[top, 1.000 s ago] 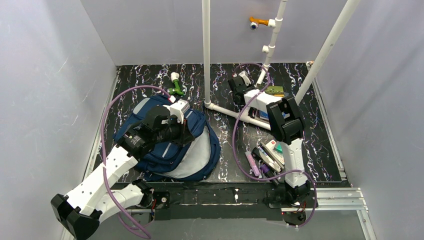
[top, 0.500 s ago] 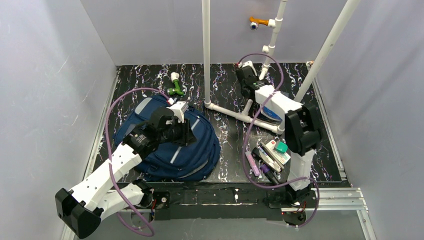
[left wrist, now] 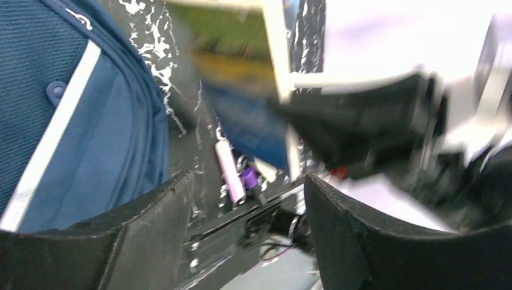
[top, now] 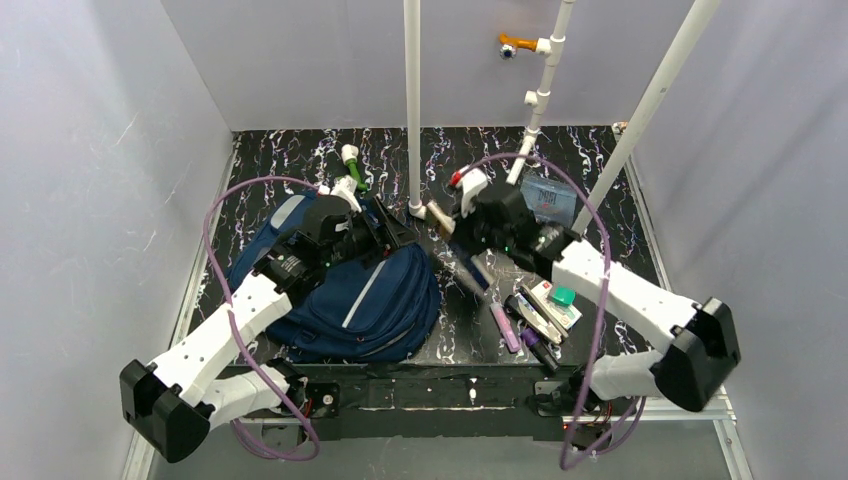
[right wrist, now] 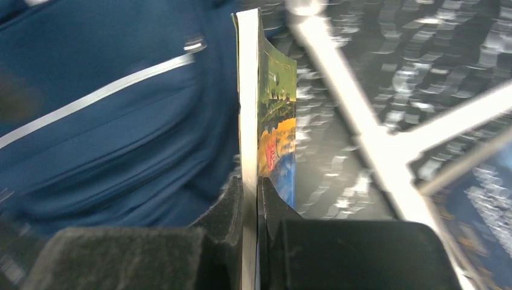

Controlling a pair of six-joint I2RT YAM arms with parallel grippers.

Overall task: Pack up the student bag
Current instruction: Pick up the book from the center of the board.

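Swung over from the back right, the right hand (right wrist: 252, 192) now pinches a thin book (right wrist: 275, 121) on edge beside the student bag (top: 330, 305), which lies navy and grey-striped at the surface's (top: 452, 322) left. The left hand (left wrist: 249, 187), shifted to the bag's far edge, gapes empty.

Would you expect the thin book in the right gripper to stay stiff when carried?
Probably not fully: the book looks thin and is pinched at one edge by the right gripper, so it may flex. Its printed cover looks smooth, so it might slip.
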